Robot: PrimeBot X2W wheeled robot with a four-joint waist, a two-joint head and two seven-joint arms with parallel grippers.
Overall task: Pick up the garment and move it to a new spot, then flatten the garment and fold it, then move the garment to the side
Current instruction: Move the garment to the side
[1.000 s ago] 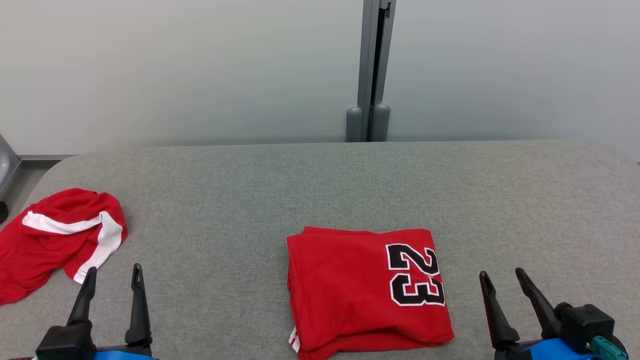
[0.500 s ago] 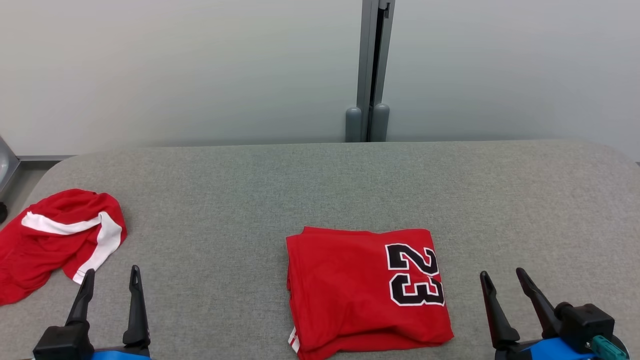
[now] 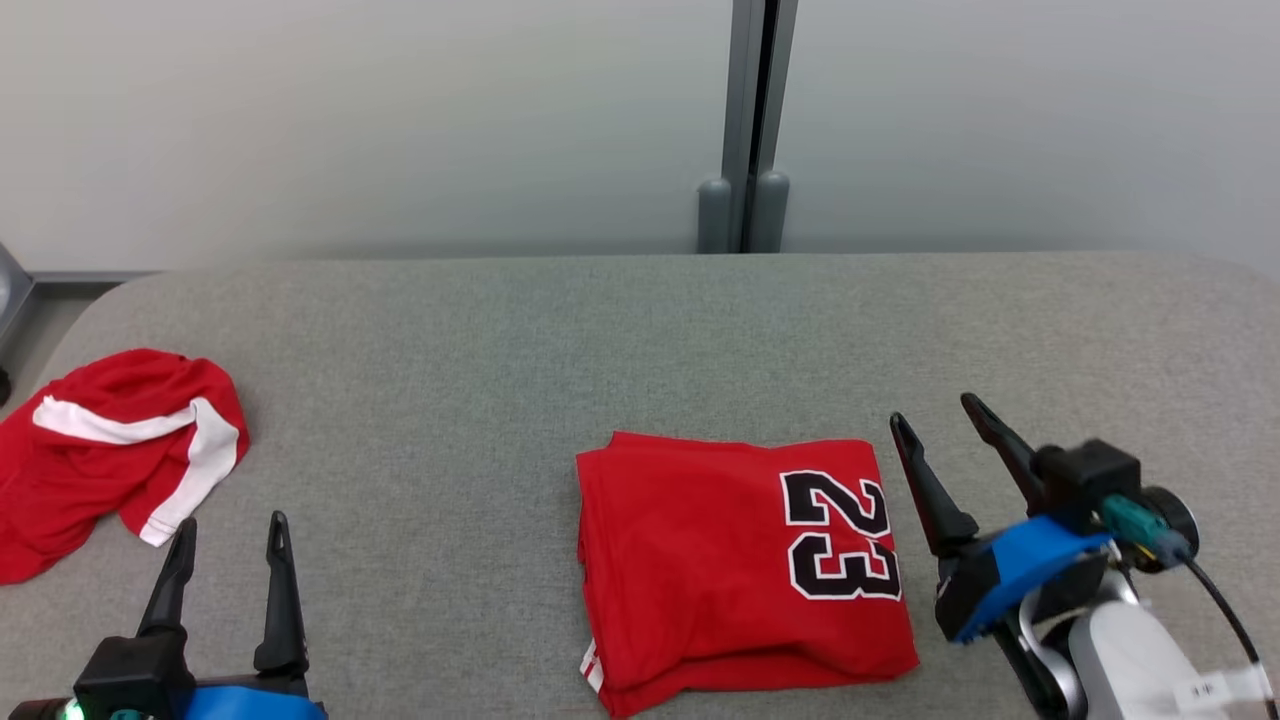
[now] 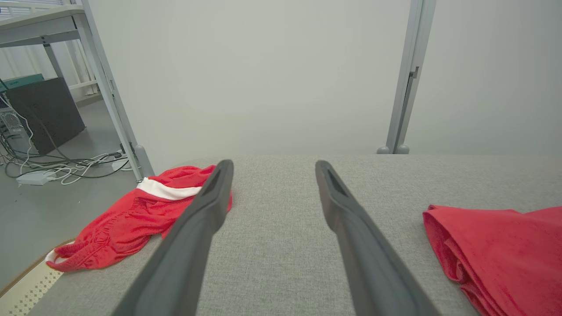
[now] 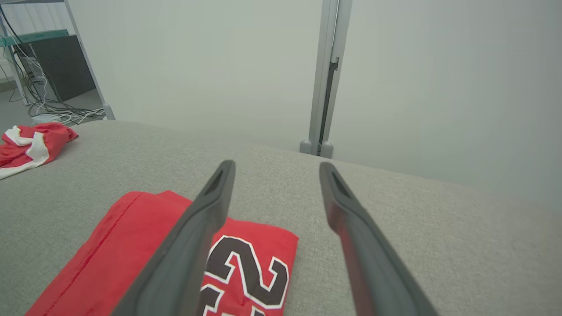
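Standing wide apart with nothing between them, the two long dark fingers of the right gripper (image 3: 932, 408) point away from the robot over the grey fabric-covered table (image 3: 500, 330). The folded red jersey with a black, white-edged "23" (image 3: 720, 570) lies flat on the table just beside this gripper, on its left. In the head view the jersey's right edge sits close to the gripper's inner finger. In the right wrist view the left finger crosses over the printed number while the right finger lies over bare grey cloth. That left finger does not touch the fabric. The numbered corner of the jersey is the part nearest the fingertips, and its stacked folded edges face away, toward the other arm.

The left gripper (image 3: 232, 519) is likewise spread open and empty, fingers pointing forward above bare table. The jersey lies well to its right, its folded layers showing at the right edge of the left wrist view. A crumpled red garment with a white band (image 3: 110, 450) lies ahead and to the left of this gripper, near the table's left edge. Far ahead of both grippers, beyond the table, a grey metal post (image 3: 747, 120) rises against the pale wall (image 3: 350, 120).
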